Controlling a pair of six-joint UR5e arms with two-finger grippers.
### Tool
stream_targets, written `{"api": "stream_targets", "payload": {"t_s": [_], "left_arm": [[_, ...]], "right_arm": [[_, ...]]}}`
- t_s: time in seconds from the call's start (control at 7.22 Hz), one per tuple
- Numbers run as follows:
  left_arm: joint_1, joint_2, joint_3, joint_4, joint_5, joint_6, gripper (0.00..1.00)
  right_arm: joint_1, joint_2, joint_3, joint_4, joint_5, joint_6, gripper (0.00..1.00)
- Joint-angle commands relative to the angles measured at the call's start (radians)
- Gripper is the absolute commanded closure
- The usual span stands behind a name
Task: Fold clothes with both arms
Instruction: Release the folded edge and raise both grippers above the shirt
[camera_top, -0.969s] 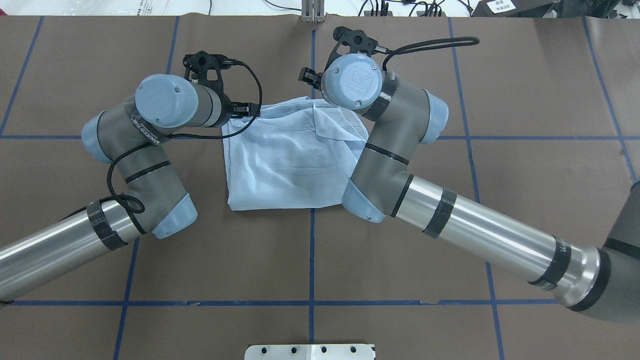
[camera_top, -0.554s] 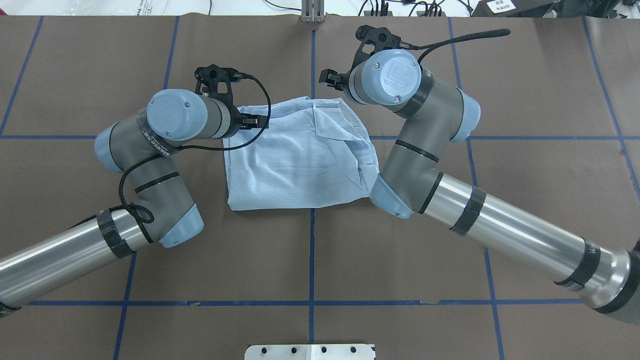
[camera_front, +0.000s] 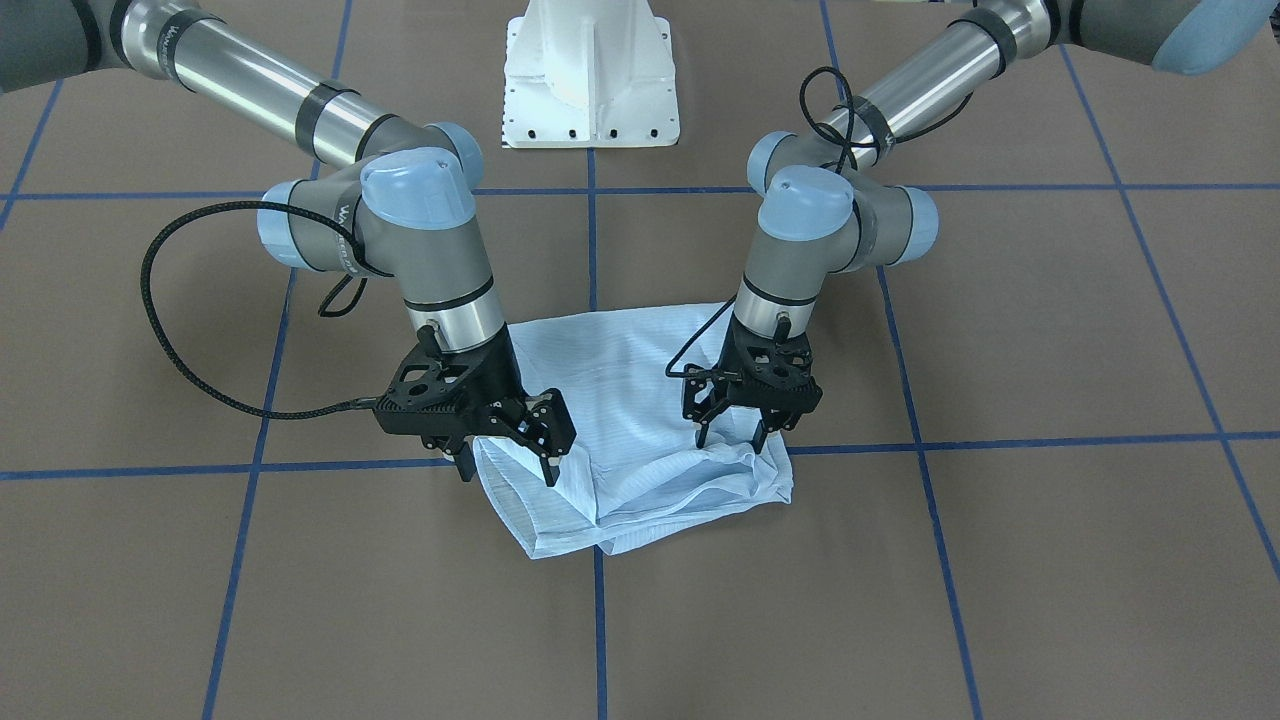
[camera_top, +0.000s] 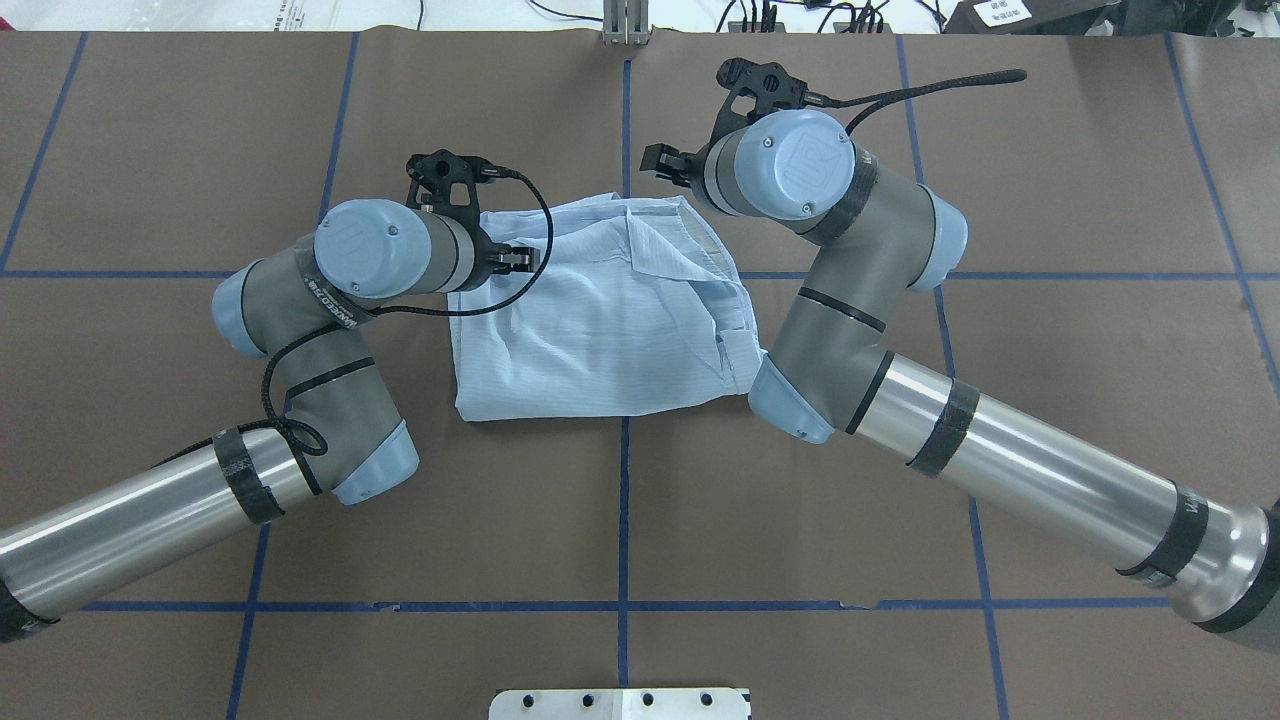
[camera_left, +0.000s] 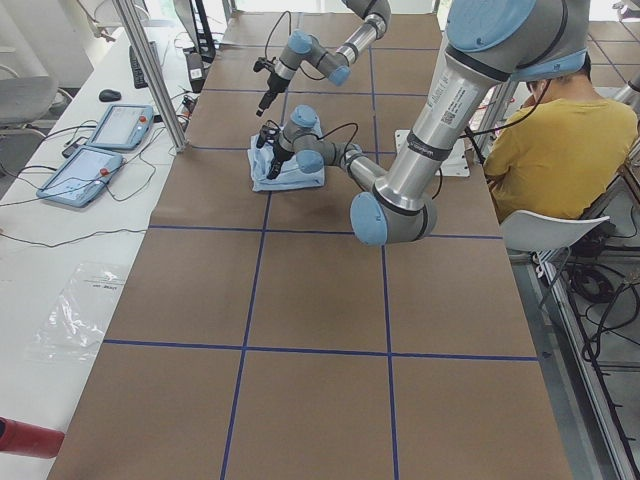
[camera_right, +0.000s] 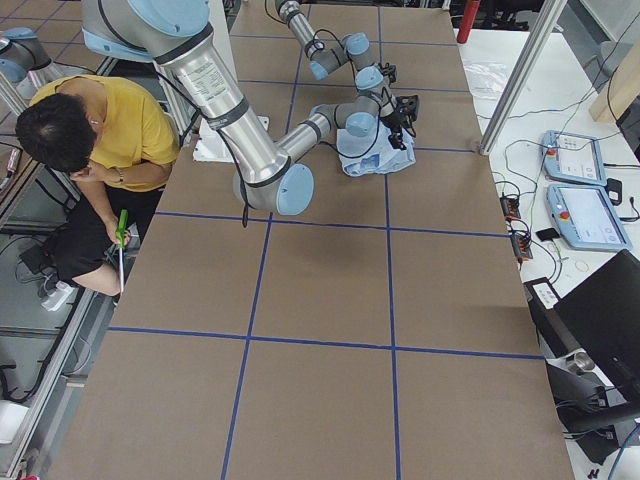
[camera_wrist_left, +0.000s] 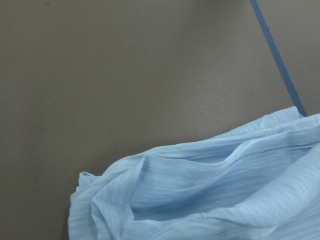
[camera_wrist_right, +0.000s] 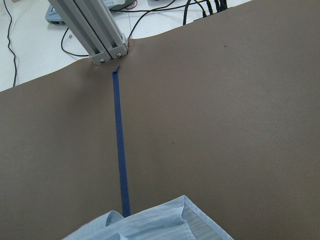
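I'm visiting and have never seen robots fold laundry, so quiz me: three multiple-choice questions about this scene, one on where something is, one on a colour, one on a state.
1. The shirt lies:
A. on the floor
B. lifted in the air
C. on the brown table

2. The shirt's colour is:
A. pale blue
B. red
C. white

3. The left gripper and right gripper are:
A. both shut
B. both open
C. one open, one shut

Answers:
1. C, the cloth rests on the tabletop in the overhead and front-facing views.
2. A, the fabric is light blue against the brown surface.
3. B, the front-facing view shows each gripper's fingers spread apart.
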Motion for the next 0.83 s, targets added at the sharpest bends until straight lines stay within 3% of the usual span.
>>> {"api": "stream_targets", "payload": {"t_s": [0.0, 0.69], "left_arm": [[-0.006, -0.003, 0.004, 0.002, 0.002, 0.007, 0.81], [-0.057, -0.006, 0.044, -0.001, 0.043, 0.007, 0.93]], "right_arm": [[-0.003, 0.0, 0.0, 0.0, 0.0, 0.001, 0.0], [-0.023, -0.002, -0.006, 0.002, -0.011, 0.007, 0.0]]}}
